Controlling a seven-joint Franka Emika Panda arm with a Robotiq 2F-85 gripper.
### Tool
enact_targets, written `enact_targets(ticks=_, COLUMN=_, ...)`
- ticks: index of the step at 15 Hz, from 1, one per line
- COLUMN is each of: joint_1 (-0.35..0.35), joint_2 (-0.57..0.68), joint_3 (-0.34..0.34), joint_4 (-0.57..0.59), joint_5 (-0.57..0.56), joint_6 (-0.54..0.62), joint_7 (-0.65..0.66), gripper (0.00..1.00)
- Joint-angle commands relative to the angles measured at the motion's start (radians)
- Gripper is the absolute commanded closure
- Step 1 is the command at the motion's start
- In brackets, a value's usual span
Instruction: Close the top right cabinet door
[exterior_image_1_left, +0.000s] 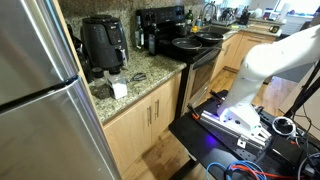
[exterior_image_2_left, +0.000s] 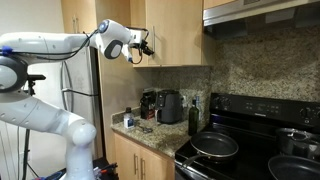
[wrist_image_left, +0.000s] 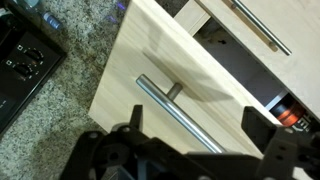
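The light wood upper cabinet door (wrist_image_left: 150, 60) fills the wrist view, with its metal bar handle (wrist_image_left: 175, 100) running diagonally. A dark gap (wrist_image_left: 235, 55) beside it shows the cabinet interior, so the door stands ajar. My gripper (wrist_image_left: 198, 125) is open, with one finger on each side of the handle, close to the door face. In an exterior view the gripper (exterior_image_2_left: 145, 45) is raised to the door's edge (exterior_image_2_left: 140, 25), above the counter. In the exterior view from the fridge side only the white arm (exterior_image_1_left: 270, 60) shows; the gripper is out of frame.
A neighbouring door with its own handle (wrist_image_left: 262, 25) sits beyond the gap. Below are a granite counter (exterior_image_2_left: 150, 135) with a black air fryer (exterior_image_2_left: 169, 107) and a coffee maker (exterior_image_2_left: 148, 103), a stove with pans (exterior_image_2_left: 215, 147), and a steel fridge (exterior_image_1_left: 35, 90).
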Motion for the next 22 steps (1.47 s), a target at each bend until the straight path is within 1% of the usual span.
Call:
enact_targets(ticks=1, joint_1=-0.006, joint_2=0.001, joint_3=0.004, joint_4=0.003, joint_5=0.006, joint_6=-0.004, joint_7=-0.003, gripper=0.0)
enact_targets(ticks=4, joint_1=-0.014, joint_2=0.005, joint_3=-0.006, joint_4=0.008, joint_5=0.006, joint_6=-0.019, joint_7=0.005, gripper=0.0)
enact_targets(ticks=5, joint_1=0.004, joint_2=0.025, joint_3=-0.011, joint_4=0.02, joint_5=0.017, joint_6=-0.018, joint_7=0.006, gripper=0.0)
enact_targets(ticks=7, joint_1=0.026, joint_2=0.083, joint_3=-0.001, joint_4=0.05, joint_5=0.038, joint_6=0.064, joint_7=0.012, gripper=0.0)
enact_targets(ticks=9, joint_1=0.055, joint_2=0.158, joint_3=0.006, joint_4=0.111, joint_5=0.058, joint_6=0.151, joint_7=0.028, gripper=0.0)
enact_targets(ticks=12, joint_1=0.102, joint_2=0.271, joint_3=0.003, joint_4=0.214, joint_5=0.061, joint_6=0.229, joint_7=0.058, gripper=0.0)
enact_targets(ticks=13, joint_1=0.111, joint_2=0.315, joint_3=0.004, joint_4=0.26, joint_5=0.059, joint_6=0.226, joint_7=0.075, gripper=0.0)
enact_targets(ticks=14, joint_1=0.114, joint_2=0.359, joint_3=0.006, joint_4=0.303, joint_5=0.058, joint_6=0.2, joint_7=0.092, gripper=0.0)
enact_targets(ticks=15, joint_1=0.1, joint_2=0.393, joint_3=0.018, joint_4=0.341, joint_5=0.053, joint_6=0.131, joint_7=0.12, gripper=0.0)
enact_targets(ticks=16, joint_1=0.097, joint_2=0.424, joint_3=0.026, joint_4=0.373, joint_5=0.052, joint_6=0.086, joint_7=0.128, gripper=0.0)
enact_targets(ticks=18, joint_1=0.107, joint_2=0.456, joint_3=0.025, joint_4=0.42, joint_5=0.075, joint_6=0.0, joint_7=0.135, gripper=0.0)
enact_targets(ticks=19, joint_1=0.081, joint_2=0.398, joint_3=0.052, joint_4=0.343, joint_5=0.068, joint_6=0.064, joint_7=0.115, gripper=0.0)
enact_targets(ticks=22, joint_1=0.075, joint_2=0.448, joint_3=0.06, joint_4=0.399, joint_5=0.08, joint_6=0.021, joint_7=0.117, gripper=0.0)
